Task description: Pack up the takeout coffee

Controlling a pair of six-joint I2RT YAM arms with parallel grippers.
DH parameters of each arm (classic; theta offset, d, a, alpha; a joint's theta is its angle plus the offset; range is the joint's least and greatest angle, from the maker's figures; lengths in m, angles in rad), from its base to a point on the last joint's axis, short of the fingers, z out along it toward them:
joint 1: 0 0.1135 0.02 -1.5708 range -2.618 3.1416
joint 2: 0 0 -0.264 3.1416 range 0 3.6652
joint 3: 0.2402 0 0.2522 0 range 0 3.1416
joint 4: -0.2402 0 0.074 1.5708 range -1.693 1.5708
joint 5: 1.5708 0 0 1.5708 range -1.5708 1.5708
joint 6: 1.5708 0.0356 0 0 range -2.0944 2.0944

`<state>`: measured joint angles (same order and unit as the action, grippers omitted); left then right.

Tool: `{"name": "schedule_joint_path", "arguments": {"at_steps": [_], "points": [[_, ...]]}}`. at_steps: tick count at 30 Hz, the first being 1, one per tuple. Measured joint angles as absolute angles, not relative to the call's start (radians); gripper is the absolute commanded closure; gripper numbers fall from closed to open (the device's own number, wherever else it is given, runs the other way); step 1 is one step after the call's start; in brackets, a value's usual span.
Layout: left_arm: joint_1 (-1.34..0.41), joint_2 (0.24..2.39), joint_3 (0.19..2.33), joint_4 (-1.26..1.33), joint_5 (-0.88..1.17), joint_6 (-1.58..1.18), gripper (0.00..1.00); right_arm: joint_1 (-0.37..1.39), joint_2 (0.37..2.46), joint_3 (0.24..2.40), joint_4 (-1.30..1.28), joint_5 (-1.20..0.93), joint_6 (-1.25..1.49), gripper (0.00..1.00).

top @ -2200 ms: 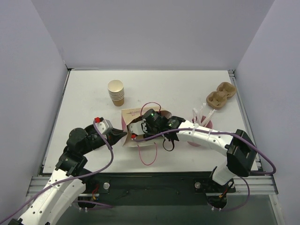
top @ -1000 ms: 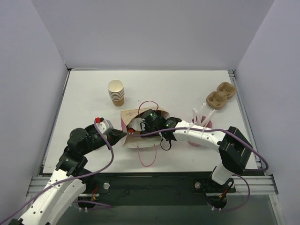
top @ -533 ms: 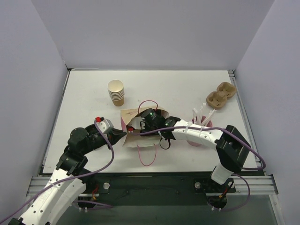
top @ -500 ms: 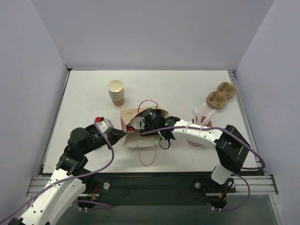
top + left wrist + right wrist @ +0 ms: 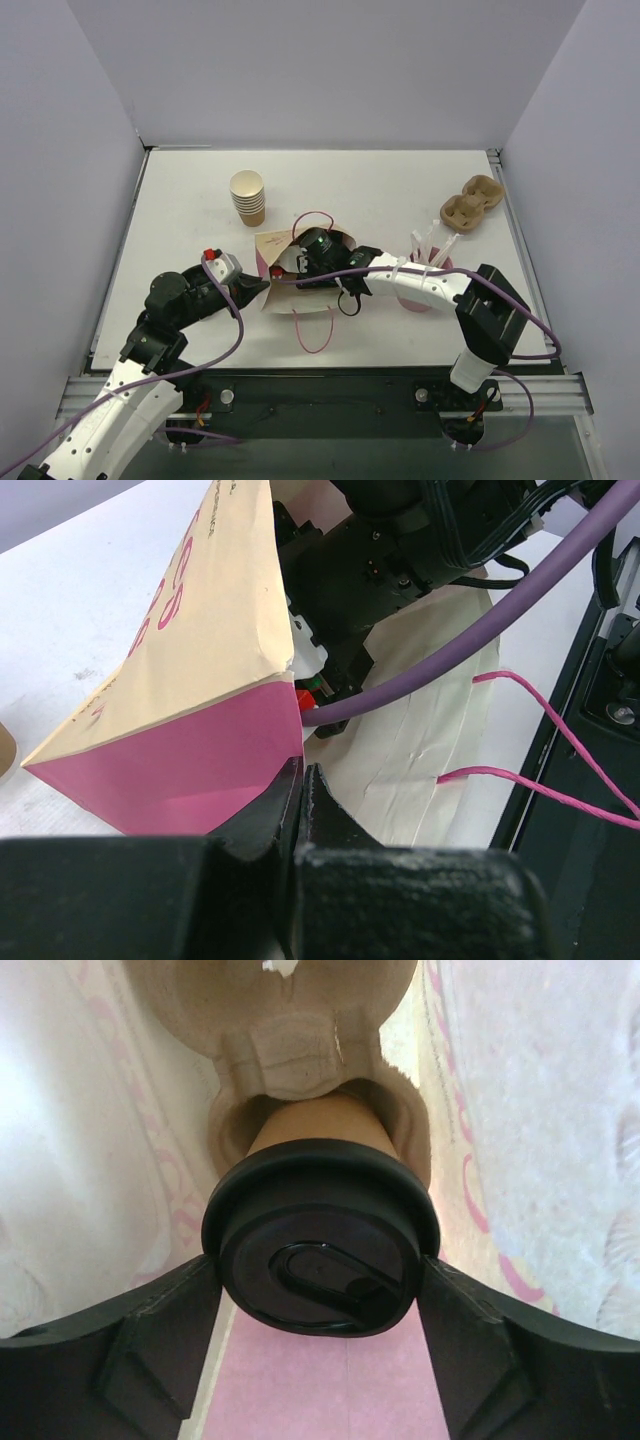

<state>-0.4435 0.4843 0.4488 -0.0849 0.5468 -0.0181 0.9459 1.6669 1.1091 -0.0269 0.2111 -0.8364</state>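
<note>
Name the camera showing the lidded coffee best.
Right wrist: the takeout coffee, lid and tan side, fills the frame, flanked by the right gripper. Top external hides it under the right arm in the paper bag; left wrist shows only the bag's outside.

Left gripper point(image 5: 301, 776) at bottom of frame, black fingers point(image 5: 262, 815) pinched together on the top rim of the paper bag point(image 5: 190, 670). Bag stands upright: cream face with pink lettering, pink side panel. Right arm point(image 5: 400, 550), black, reaches into the bag's mouth, trailing a purple cable point(image 5: 480, 630). Pink string handles point(image 5: 545, 730) stick out from the bag's rim.
</note>
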Motion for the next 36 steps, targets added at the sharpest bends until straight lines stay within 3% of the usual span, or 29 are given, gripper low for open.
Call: {"name": "schedule_joint_path", "arguments": {"at_steps": [13,23,29,36], "points": [[-0.443,0.493,0.45,-0.083,0.546,-0.019,1.0,0.941,1.667,1.125,-0.065,0.21,-0.831,0.09],[-0.443,0.551,0.488,-0.088,0.522,-0.043,1.0,0.934,1.661,1.193,-0.206,0.209,-0.791,0.21],[-0.443,0.581,0.525,-0.111,0.502,-0.052,1.0,0.93,1.645,1.22,-0.283,0.208,-0.763,0.12],[-0.443,0.611,0.57,-0.139,0.485,-0.075,1.0,0.93,1.623,1.261,-0.363,0.2,-0.737,0.07]]}}
